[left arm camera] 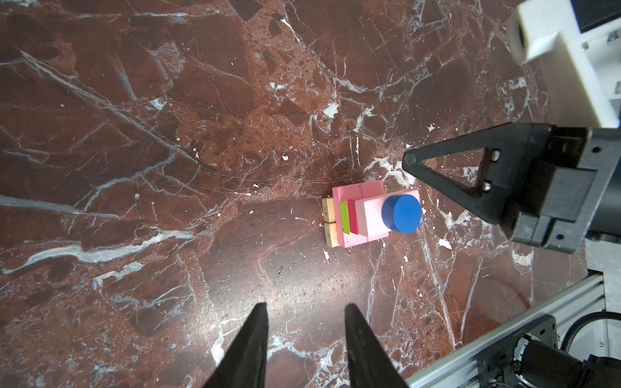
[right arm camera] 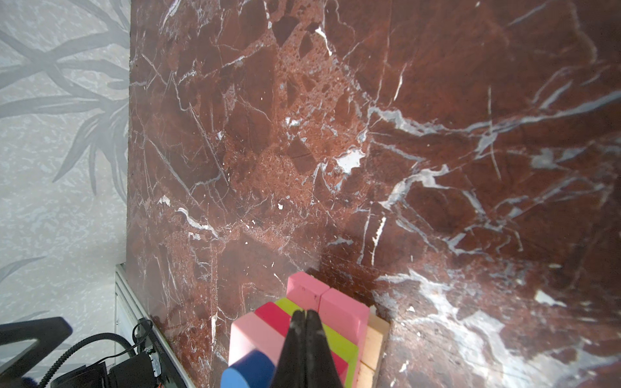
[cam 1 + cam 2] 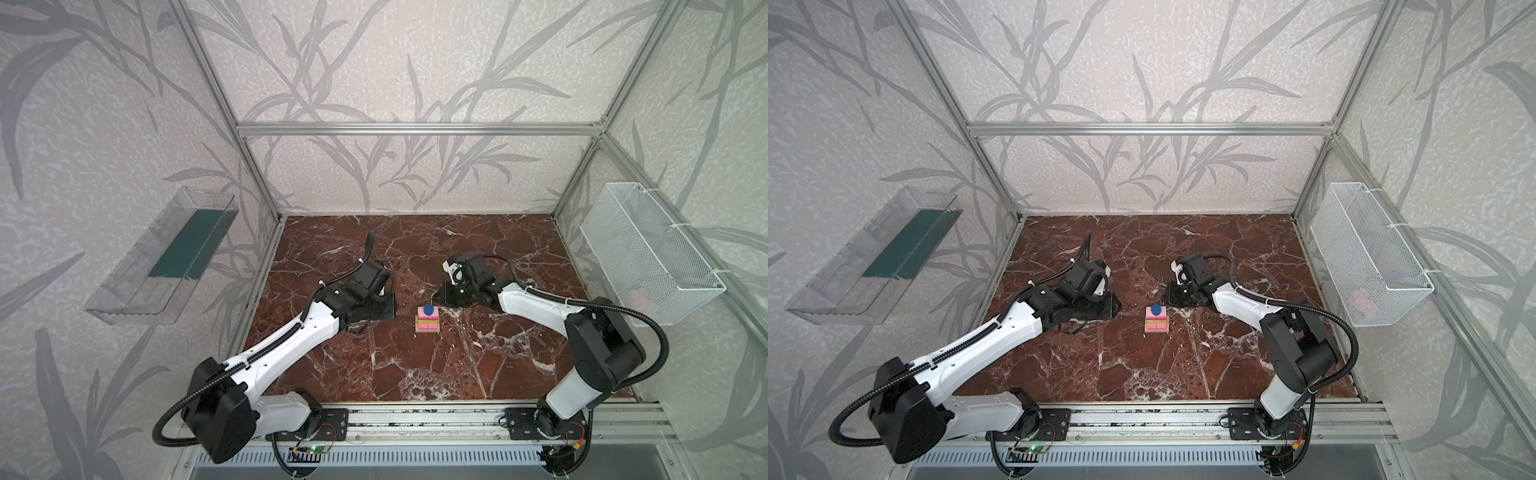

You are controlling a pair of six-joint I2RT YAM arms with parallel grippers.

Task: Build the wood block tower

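I am looking at the tower (image 3: 427, 319) (image 3: 1157, 319), which is standing upright near the middle of the red-brown marble surface (image 3: 457, 365). From the left wrist view I am reading its layers upward: two tan bars (image 1: 331, 223) are lying side by side at the bottom, a pair of pink bars (image 1: 358, 193) is resting on them, then the lime-green bar (image 1: 344, 218), a red piece (image 1: 353, 215), another pink block (image 1: 369, 215), and the blue disc (image 1: 402, 214) is sitting on top. The left fingers (image 1: 255, 339) are standing a narrow way apart with nothing between them, and they are hovering to the left of the tower, clear of it. The right fingers (image 2: 299, 336) are pressed together with nothing in them, and they are hanging close to the right of the tower's top. In the left wrist view I am seeing a gap of bare surface between their tip (image 1: 408, 161) and the blue disc. A white wire basket (image 3: 648, 253) is hanging on the wall well to the right of the tower, and a clear tray (image 3: 162, 257) is hanging well to its left.
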